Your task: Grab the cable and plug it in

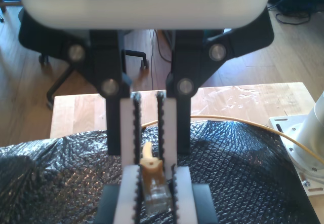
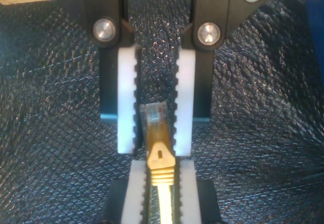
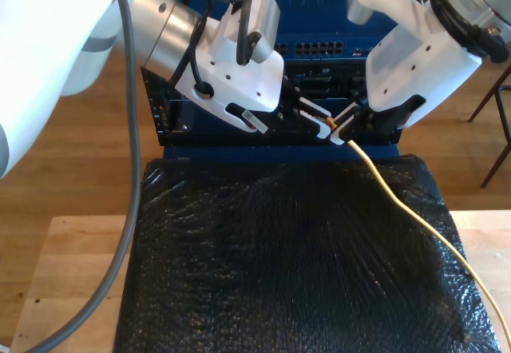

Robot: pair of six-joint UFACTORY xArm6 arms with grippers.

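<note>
The pale yellow cable (image 3: 415, 209) runs from the grippers across the black wrap toward the exterior view's lower right. My first gripper (image 1: 149, 163), on the arm at the exterior view's right (image 3: 342, 127), is shut on the cable's yellow boot (image 2: 161, 158). My second gripper (image 2: 156, 143), on the arm at the exterior view's left (image 3: 314, 116), meets it tip to tip. Its fingers (image 2: 126, 102) sit against both sides of the clear plug (image 2: 154, 115). The plug (image 1: 154, 198) hangs in the air in front of the dark rack.
A dark rack (image 3: 223, 125) with a row of ports (image 3: 319, 49) stands just behind the grippers. Black bubble wrap (image 3: 279, 257) covers the wooden table (image 3: 72, 273). An arm's white base (image 1: 304, 133) sits on the table. An office chair (image 1: 50, 31) stands on the floor beyond.
</note>
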